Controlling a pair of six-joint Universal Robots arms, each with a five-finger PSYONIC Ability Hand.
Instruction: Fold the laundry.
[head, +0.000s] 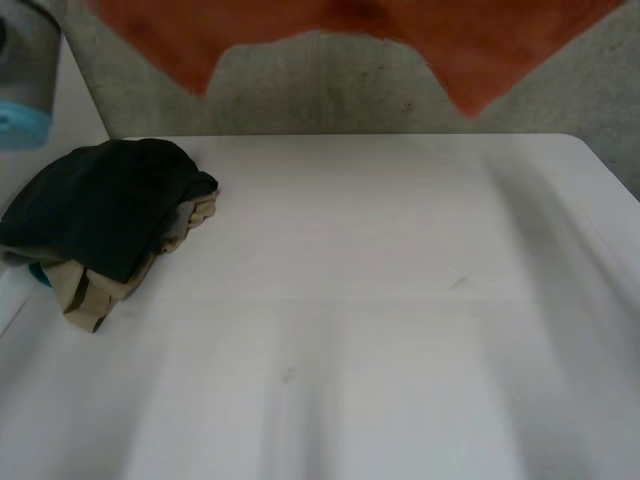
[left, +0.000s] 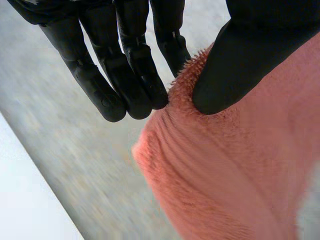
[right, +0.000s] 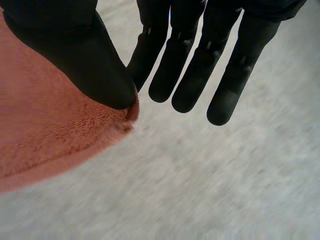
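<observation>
An orange towel hangs spread in the air beyond the table's far edge, with two points drooping down. In the left wrist view my left hand pinches the towel at its edge between the thumb and the straight fingers. My right hand, in its own wrist view, presses its thumb on a corner of the towel, nipping it against the nearest finger; the other fingers reach out straight over the grey floor.
The white table lies below the towel. A stack of folded clothes, dark on top with beige and grey beneath, sits at its far left. My left arm stands above the stack. Grey carpet lies behind the table.
</observation>
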